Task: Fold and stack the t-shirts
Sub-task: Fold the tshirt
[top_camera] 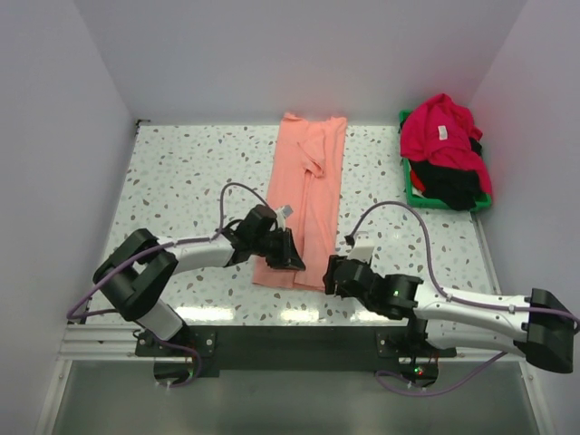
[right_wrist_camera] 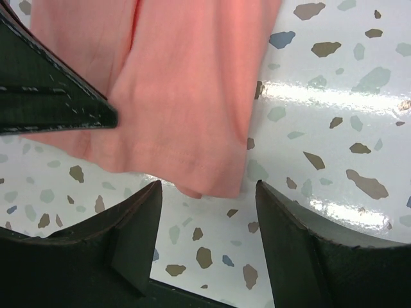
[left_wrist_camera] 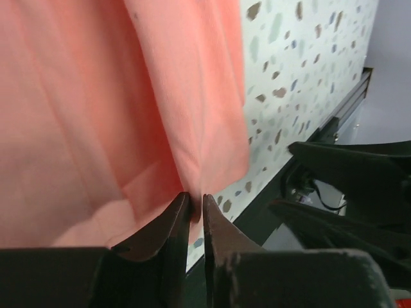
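Fold prep: right end effector point(right_wrist_camera: 209, 186) spread over pink shirt point(top_camera: 308, 172) hem at six o'clock, ready to pinch; left end effector point(left_wrist_camera: 196, 197) nearly together, I cannot tell its grip.

No legible text; white label point(top_camera: 443, 132) on the crimson t-shirt point(top_camera: 433, 120) is too small.

Salmon-pink t-shirt point(top_camera: 306, 195) lies flat at table point(top_camera: 181, 181) centre, folded lengthwise into a narrow strip; crimson red t-shirt point(top_camera: 439, 136), white label showing, sits crumpled atop black t-shirt point(top_camera: 453, 186) in green bin point(top_camera: 412, 195), far right.
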